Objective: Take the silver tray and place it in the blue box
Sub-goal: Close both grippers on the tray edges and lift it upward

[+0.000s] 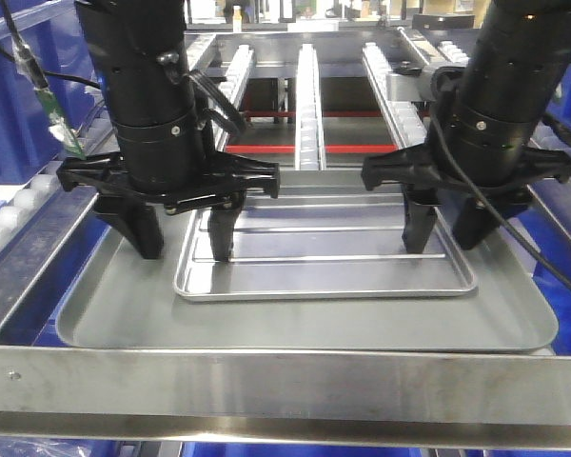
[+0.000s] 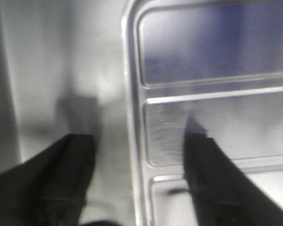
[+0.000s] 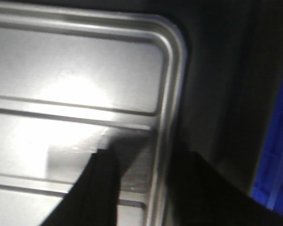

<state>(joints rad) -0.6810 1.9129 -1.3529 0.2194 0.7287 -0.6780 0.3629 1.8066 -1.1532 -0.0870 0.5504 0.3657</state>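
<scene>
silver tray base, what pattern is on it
The silver tray has long straight ridges across its base; exterior front view.

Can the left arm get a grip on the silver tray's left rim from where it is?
Probably yes. The left end effector is open and straddles the silver tray at its left rim, one finger inside, one outside over the larger grey tray. Nothing looks to be in the way.

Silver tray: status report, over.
Left gripper open, straddling left rim of silver tray. Right gripper open, straddling right rim. Tray flat inside larger grey tray, not lifted. Nothing in the way.
</scene>
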